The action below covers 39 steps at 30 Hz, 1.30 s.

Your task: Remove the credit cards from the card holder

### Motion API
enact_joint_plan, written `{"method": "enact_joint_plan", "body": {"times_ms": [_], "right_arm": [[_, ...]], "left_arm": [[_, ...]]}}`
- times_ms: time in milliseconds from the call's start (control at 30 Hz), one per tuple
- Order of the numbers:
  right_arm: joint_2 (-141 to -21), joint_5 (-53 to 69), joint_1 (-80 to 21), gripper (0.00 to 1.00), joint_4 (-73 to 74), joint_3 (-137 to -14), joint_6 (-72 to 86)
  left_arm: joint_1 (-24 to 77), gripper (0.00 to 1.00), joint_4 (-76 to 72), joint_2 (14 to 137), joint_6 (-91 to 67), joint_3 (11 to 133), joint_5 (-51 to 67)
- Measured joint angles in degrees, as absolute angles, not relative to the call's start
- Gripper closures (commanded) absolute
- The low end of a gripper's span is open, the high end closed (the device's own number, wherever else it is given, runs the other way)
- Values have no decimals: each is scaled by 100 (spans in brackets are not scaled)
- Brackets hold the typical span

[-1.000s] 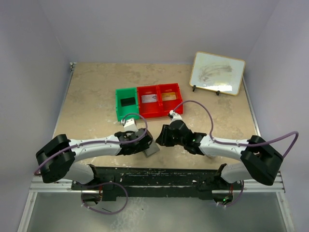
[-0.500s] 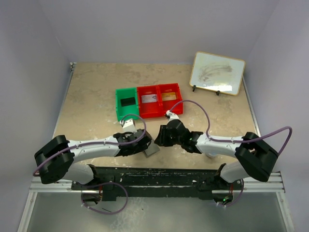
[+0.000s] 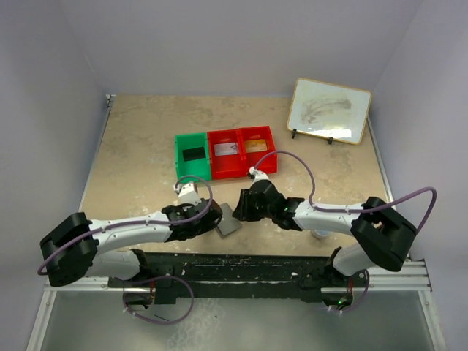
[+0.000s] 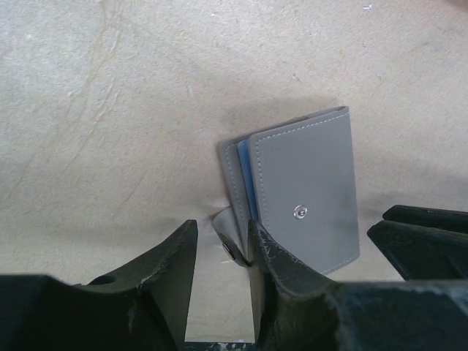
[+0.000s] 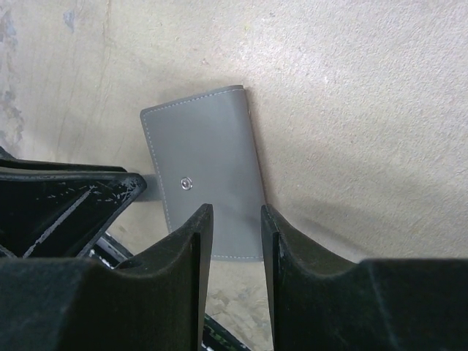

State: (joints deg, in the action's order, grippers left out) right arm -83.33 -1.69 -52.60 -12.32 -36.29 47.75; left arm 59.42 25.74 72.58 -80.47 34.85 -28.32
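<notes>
The card holder [image 3: 227,221] [image 4: 307,190] [image 5: 208,164] is a flat grey stitched case with a snap stud, lying on the table near the front. A blue credit card edge [image 4: 247,183] shows between its layers. Its loose snap flap [image 4: 228,238] sits between the fingers of my left gripper [image 4: 221,234] [image 3: 214,217], against the right finger, with a gap on the other side. My right gripper [image 5: 235,212] [image 3: 238,210] stands open over the holder's near edge, nothing pinched between its fingers.
A green bin [image 3: 180,159] with a black card and a red bin [image 3: 241,172] with a pale and a gold card stand behind the arms. A framed whiteboard [image 3: 329,110] leans at the back right. The two wrists are close together.
My left gripper's jaws have narrowed around the flap and the left arm has drawn back leftward. The right gripper has crept left toward the holder.
</notes>
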Motion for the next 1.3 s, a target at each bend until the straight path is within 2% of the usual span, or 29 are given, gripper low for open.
{"method": "enact_joint_plan", "body": {"times_ms": [133, 233, 267, 467, 700, 833, 1000, 1100, 1300], "right_arm": [[-8366, -110, -5260, 63, -1234, -3675, 4755], [-8368, -49, -5260, 62, -1234, -3699, 4731], [-8368, -45, -5260, 62, -1234, -3715, 4718], [-8368, -36, -5260, 61, -1223, -3815, 4646], [-8055, -228, -5205, 48, -980, -3791, 4681], [-7328, -58, -4716, 46, -1164, -3393, 4687], [-6877, 130, -3997, 44, -1356, -2971, 4685], [-6781, 113, -3896, 42, -1256, -2923, 4689], [-6259, -64, -3892, 29, -1205, -2742, 4823]], "left_arm": [[5942, 79, 2550, 7048, -8062, 3315, -2842], [5942, 98, 2493, 7026, -8099, 3271, -2840], [5940, 100, 2471, 7026, -8103, 3258, -2836], [5942, 100, 2390, 7011, -8077, 3225, -2829], [5942, 100, 2362, 6617, -7483, 3470, -2823], [5942, 100, 2307, 6643, -6908, 4058, -2727], [5942, 100, 2078, 6934, -6429, 4515, -2569], [5944, 100, 1959, 7126, -6272, 4644, -2528], [5944, 100, 1780, 7314, -6184, 4681, -2475]]}}
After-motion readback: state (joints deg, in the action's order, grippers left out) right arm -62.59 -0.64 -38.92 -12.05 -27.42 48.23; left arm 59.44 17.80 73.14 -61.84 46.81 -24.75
